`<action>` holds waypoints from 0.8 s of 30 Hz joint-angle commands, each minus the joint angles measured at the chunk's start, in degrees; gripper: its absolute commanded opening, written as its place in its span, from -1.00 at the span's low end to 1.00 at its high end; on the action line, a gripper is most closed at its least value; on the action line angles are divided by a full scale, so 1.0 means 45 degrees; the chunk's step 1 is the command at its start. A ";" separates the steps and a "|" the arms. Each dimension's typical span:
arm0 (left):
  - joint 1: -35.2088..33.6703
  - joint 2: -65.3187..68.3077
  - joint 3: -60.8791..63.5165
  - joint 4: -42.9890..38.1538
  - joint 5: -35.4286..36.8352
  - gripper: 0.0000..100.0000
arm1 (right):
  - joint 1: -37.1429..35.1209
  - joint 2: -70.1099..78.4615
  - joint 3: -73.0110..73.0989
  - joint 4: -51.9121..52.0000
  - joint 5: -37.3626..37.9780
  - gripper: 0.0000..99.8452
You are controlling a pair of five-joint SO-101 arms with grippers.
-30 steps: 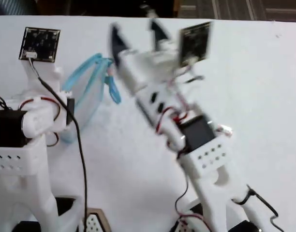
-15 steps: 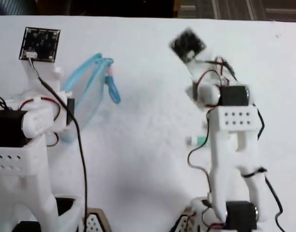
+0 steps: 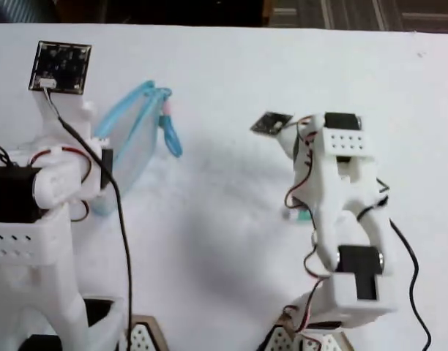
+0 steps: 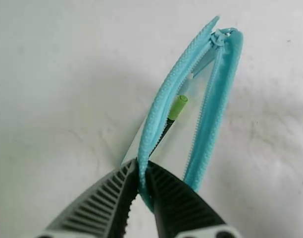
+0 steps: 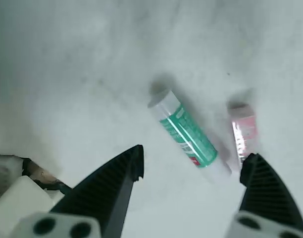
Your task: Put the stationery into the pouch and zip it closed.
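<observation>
Pinching one blue zip edge of the pouch (image 4: 211, 99), the left claw (image 4: 144, 171) is clamped tight on it, with one finger on each side of the edge. The mouth of the pouch gapes open. A pen with a green end (image 4: 177, 107) sits inside it.

From high up, the pouch (image 3: 132, 139) lies on the far left part of the white bench (image 3: 209, 241), just beside the left arm (image 3: 56, 183).

The right claw (image 5: 193, 153) has its fingers wide apart and holds nothing. It hangs over a glue stick (image 5: 188, 134), which is white with a green label. The glue stick lies flat on the bench, under the gap between the two fingers. Near it lies a small pink thing (image 5: 243, 130); I cannot tell what it is. The two do not touch.

From high up, the right arm (image 3: 341, 183) bends down over the right part of the bench, well apart from the pouch. A bit of the glue stick (image 3: 297, 214) peeks out at its left side.
</observation>
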 commanded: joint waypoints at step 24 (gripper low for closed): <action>0.0029 0.0010 0.0078 0.0039 0.0098 -0.96 | -0.0654 0.0928 0.1504 -0.2139 0.3106 -0.66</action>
